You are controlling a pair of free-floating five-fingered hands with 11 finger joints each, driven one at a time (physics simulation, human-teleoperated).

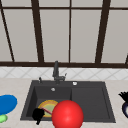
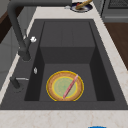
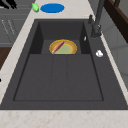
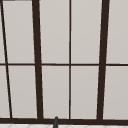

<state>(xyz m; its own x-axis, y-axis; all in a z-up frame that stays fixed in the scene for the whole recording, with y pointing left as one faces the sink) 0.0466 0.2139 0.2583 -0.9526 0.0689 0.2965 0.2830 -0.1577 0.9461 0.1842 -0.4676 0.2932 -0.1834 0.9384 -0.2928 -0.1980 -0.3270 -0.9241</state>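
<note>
The left robot hand [image 1: 38, 114] hovers off the counter's front edge, away from the dark sink [image 1: 90, 100], fingers curled on nothing, well clear of a yellow plate [image 2: 65, 85] carrying a pink stick [image 2: 70, 86]. The right robot hand [image 1: 124, 96] hangs over the counter [image 1: 15, 86] at far right; whether its fingers are apart or together cannot be told. A red ball [image 1: 67, 114] sits in front.

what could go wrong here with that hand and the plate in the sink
The left hand sits off the counter's front edge, away from the yellow plate with a pink stick lying loose across it; a nudge might tip the stick off. The red ball blocks the front view of the plate, so contact is hard to judge.
</note>
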